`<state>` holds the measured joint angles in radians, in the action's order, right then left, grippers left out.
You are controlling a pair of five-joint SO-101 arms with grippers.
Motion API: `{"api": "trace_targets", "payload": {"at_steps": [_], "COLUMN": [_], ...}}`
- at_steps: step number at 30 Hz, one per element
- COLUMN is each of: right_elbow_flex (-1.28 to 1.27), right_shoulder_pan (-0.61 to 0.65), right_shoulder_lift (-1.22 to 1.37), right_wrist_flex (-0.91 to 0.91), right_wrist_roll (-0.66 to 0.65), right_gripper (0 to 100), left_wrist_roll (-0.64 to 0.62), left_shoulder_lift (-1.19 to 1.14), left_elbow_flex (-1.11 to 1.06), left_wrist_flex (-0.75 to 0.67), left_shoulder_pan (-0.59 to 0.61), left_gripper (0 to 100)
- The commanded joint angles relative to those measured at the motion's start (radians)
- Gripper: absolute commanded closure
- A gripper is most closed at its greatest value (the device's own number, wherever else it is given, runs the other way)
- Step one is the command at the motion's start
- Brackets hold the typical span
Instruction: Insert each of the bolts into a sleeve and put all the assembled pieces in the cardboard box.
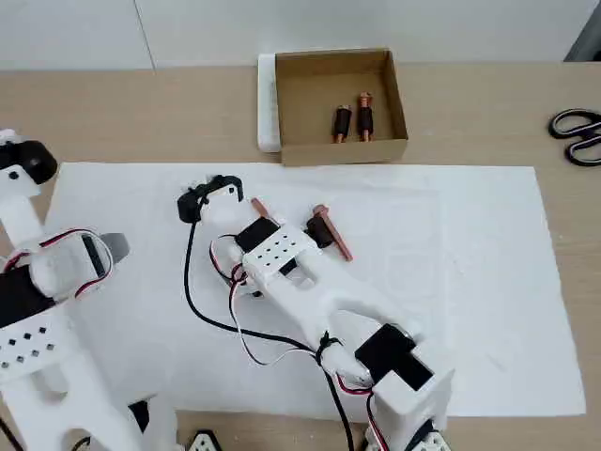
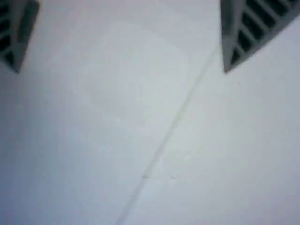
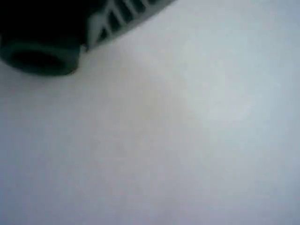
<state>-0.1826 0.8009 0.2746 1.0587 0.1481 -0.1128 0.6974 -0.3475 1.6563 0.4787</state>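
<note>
While two assembled pieces (image 1: 364, 118) sit in the cardboard box (image 1: 299, 94), I count a loose bolt and a separate black sleeve on the white paper (image 1: 451, 263) beside the right gripper (image 1: 228, 209), grip unclear; left gripper (image 2: 121, 70) spread; scissors (image 1: 577, 134) on the wooden table (image 1: 141, 113).

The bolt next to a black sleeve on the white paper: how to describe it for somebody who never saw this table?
From the cardboard box, come forward onto the white paper. Beside the middle arm, toward the scissors, lies the bolt next to a black sleeve. Unlike the two pieces in the box, it lies slanted on the paper.
</note>
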Motion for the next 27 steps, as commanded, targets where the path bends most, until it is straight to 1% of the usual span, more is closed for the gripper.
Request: {"api": "trace_targets", "payload": {"at_steps": [1, 5, 23, 27], "right_elbow_flex": [-0.011, -0.003, -0.002, 0.051], "right_shoulder_pan": [0.044, 0.045, 0.044, 0.044], "right_shoulder_lift": [0.048, 0.085, 0.082, 0.024], "right_wrist_flex": [0.001, -0.002, -0.001, 0.064], "right_wrist_roll": [0.003, 0.003, 0.003, 0.003], "right_gripper": [89.8, 89.8, 90.4, 94.6], "left_wrist_roll": [0.003, 0.003, 0.003, 0.003], "left_shoulder_lift": [0.014, 0.014, 0.014, 0.014], "left_elbow_flex": [0.002, 0.002, 0.002, 0.002], "left_wrist_flex": [-0.003, -0.003, -0.003, -0.003], "left_shoulder_pan": [0.002, 0.002, -0.002, -0.002], "left_gripper": [74, 74, 74, 74]}}
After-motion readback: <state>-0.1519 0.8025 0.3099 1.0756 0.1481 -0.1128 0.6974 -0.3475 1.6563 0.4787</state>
